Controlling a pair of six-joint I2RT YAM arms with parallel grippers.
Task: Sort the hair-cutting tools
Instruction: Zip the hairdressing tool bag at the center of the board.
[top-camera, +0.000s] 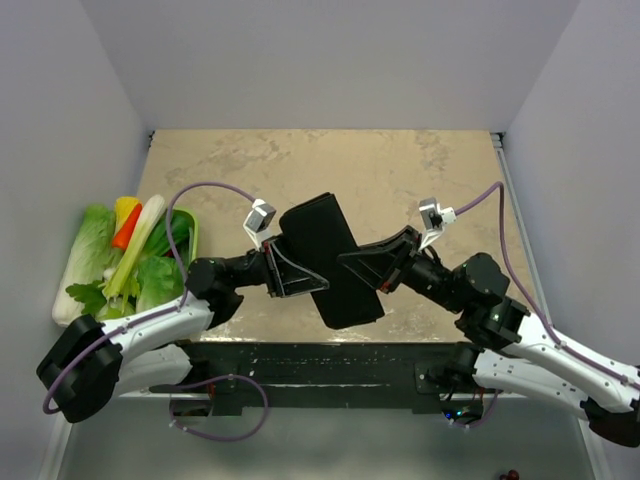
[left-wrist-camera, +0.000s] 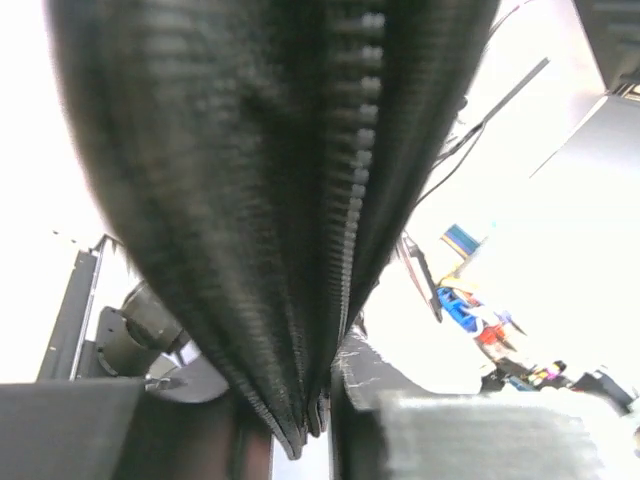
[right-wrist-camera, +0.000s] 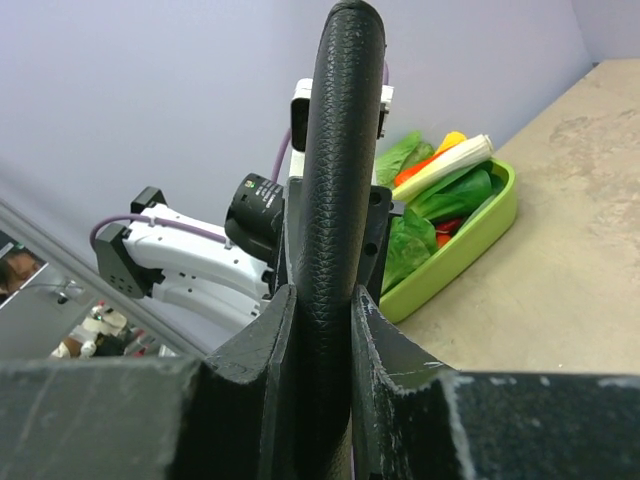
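Cloth looks stiff, light; left gripper (top-camera: 298, 270) and right gripper (top-camera: 358, 264) pinch opposite edges of the black zippered fabric case (top-camera: 320, 225).

Black case (top-camera: 330, 260) noted over the middle of the beige marbled table (top-camera: 400, 170), lying diagonally, near end to the right; zip teeth are seen along one edge. Green tray (top-camera: 193, 232) is set at the left wall, filled with cabbage (top-camera: 90, 250), leek (top-camera: 135, 250), carrot (top-camera: 127, 232).
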